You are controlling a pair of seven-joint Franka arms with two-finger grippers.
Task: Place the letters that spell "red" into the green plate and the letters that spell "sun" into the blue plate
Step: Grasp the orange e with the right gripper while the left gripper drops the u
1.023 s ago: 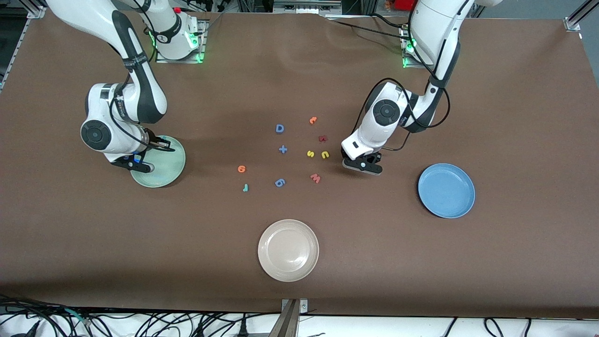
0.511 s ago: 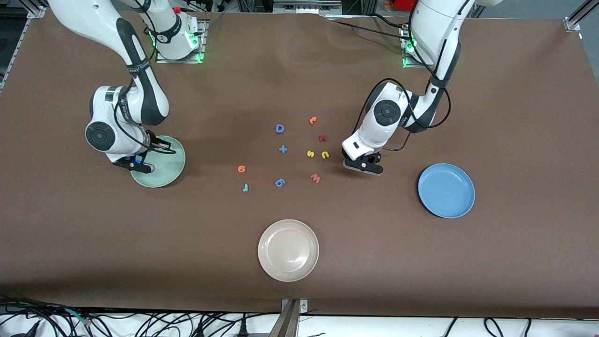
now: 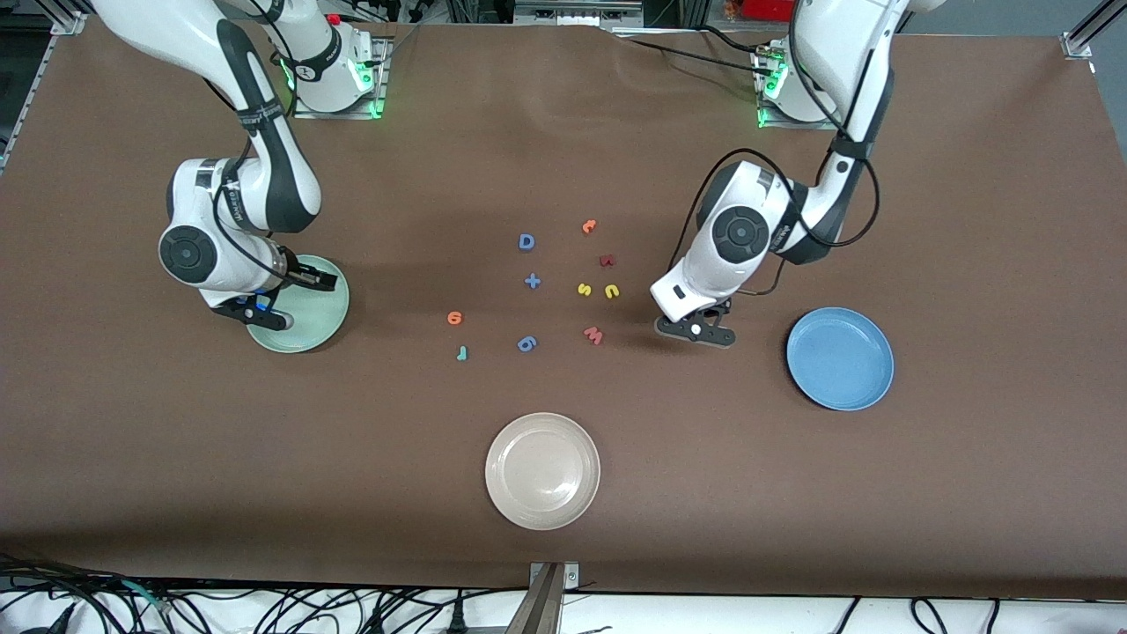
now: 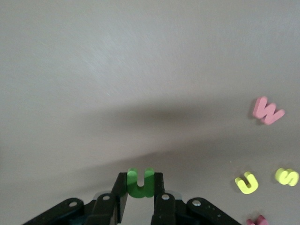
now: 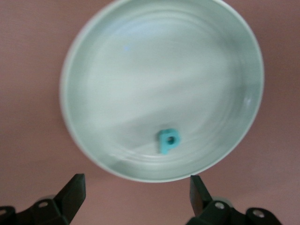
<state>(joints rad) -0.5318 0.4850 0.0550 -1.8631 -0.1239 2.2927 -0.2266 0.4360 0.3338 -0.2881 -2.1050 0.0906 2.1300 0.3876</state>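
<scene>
The green "n" (image 4: 140,182) is pinched between the fingers of my left gripper (image 3: 696,330), which hangs just over the table between the pink "w" (image 3: 593,335) and the blue plate (image 3: 841,358). Yellow "s" (image 3: 584,289) and yellow "u" (image 3: 611,291) lie side by side on the cloth. My right gripper (image 3: 257,314) stands open over the edge of the green plate (image 3: 321,317); the teal "d" (image 5: 168,140) lies inside that plate (image 5: 70,70). The orange "e" (image 3: 454,318) and teal "r" (image 3: 461,354) lie mid-table.
A beige plate (image 3: 542,471) sits nearest the front camera. Other foam pieces are scattered mid-table: a blue "D" (image 3: 526,241), a blue plus (image 3: 533,282), another blue piece (image 3: 526,343), an orange piece (image 3: 589,226) and a dark red one (image 3: 607,261).
My right gripper has opened over the green plate, leaving the teal "d" in it. My left gripper has closed on the green "n" and shifted toward the blue plate.
</scene>
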